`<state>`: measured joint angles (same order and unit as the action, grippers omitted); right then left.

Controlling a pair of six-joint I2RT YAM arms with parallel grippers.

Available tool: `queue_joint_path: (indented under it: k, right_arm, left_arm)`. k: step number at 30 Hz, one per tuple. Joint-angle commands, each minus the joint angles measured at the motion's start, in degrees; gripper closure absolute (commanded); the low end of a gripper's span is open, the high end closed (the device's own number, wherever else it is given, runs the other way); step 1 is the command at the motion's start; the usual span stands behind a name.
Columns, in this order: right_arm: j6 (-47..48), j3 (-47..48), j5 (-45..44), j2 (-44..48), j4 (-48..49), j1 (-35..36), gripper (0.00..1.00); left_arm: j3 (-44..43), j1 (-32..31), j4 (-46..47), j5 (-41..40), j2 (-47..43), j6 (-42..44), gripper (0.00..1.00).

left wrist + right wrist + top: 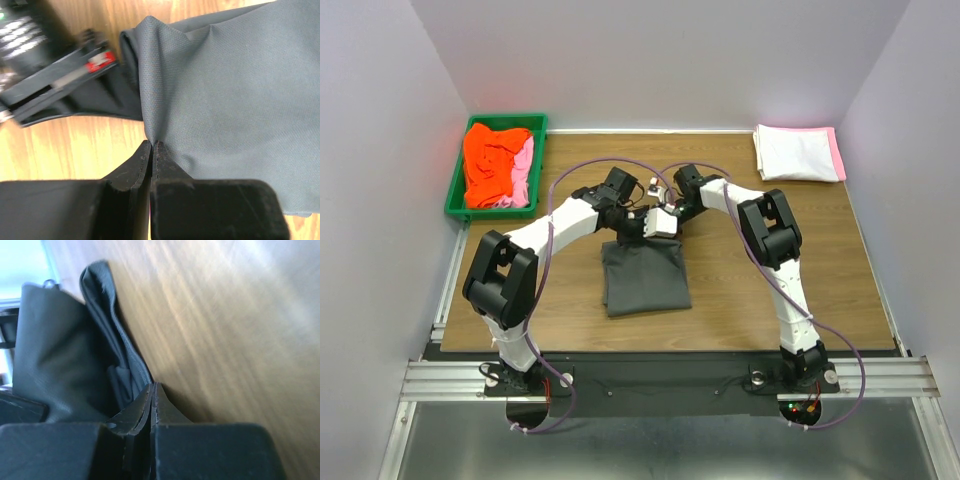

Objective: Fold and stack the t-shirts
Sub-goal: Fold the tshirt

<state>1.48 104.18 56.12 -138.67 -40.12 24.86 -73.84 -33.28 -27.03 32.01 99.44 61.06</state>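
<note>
Wooden table (840, 260): left gripper (152, 145) and right gripper (151, 386) clamp the dark charcoal cloth t-shirt (645, 280) at its far edge, apparently readying a fold.

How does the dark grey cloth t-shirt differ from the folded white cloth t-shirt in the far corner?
The dark grey t-shirt lies mid-table; the folded white t-shirt lies at the far right corner. The left gripper and right gripper pinch the grey one's far edge; the white one is untouched. Both rest on the wooden table.
</note>
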Motion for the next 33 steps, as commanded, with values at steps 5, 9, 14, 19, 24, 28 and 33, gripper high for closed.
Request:
queue_joint_path:
  k: [5, 9, 14, 19, 24, 28, 33]
  right_arm:
    - [2.39, -4.78, -1.80, 1.12, -0.13, 0.71, 0.99]
    - [2.57, -4.60, -2.15, 1.12, -0.05, 0.71, 0.99]
    - [2.39, -2.68, -3.20, 0.95, -0.14, 0.63, 0.99]
    - [1.60, 2.77, -9.18, 0.68, -0.22, -1.56, 0.96]
    - [2.82, 8.84, -17.33, 2.17, -0.31, -4.20, 0.65]
    - [4.32, 10.16, -22.01, 4.63, -0.31, -4.73, 0.54]
    - [4.76, 7.19, -22.11, 10.07, -0.57, -7.89, 0.55]
  left_arm:
    - [-1.65, 1.20, 4.34, -1.33, -0.74, 0.38, 1.00]
    - [-1.74, 1.46, 5.58, -1.77, 0.75, 0.47, 1.00]
    - [-0.95, 1.37, 7.77, -1.78, 2.07, 0.47, 0.99]
    - [-0.25, 1.37, 8.92, -1.25, 2.17, 0.82, 0.82]
    - [-0.42, 1.29, 8.57, -0.81, 0.41, 1.70, 0.62]
    - [-3.67, 2.69, 7.34, -1.69, -0.65, -1.29, 0.55]
    - [-10.43, 9.27, 1.75, 3.13, -1.53, -10.86, 0.55]
